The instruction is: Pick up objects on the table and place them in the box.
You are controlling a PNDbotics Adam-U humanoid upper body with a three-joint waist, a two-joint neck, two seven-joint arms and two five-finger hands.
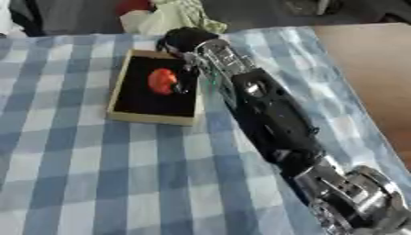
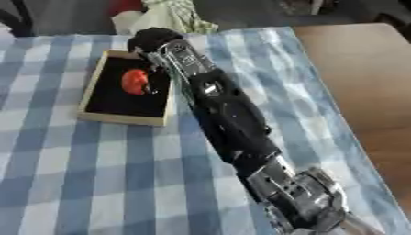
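Note:
A shallow tan box (image 1: pixel 122 89) with a black inside lies on the blue-and-white checked cloth at the upper middle. A red rounded object (image 1: pixel 162 81) rests inside it, near the middle. My right arm (image 1: pixel 273 119) reaches in from the lower right corner, and my right hand (image 1: pixel 186 39) hangs over the box's far right corner, just above and beside the red object. The hand is black against the black inside of the box, so I cannot see whether it touches the object. My left hand shows in no view.
The checked cloth (image 1: pixel 96 174) covers the table; bare brown wood (image 1: pixel 369 69) shows along the right side. Beyond the far edge lie a pale green cloth (image 1: pixel 173 16) and something red (image 1: pixel 132 5).

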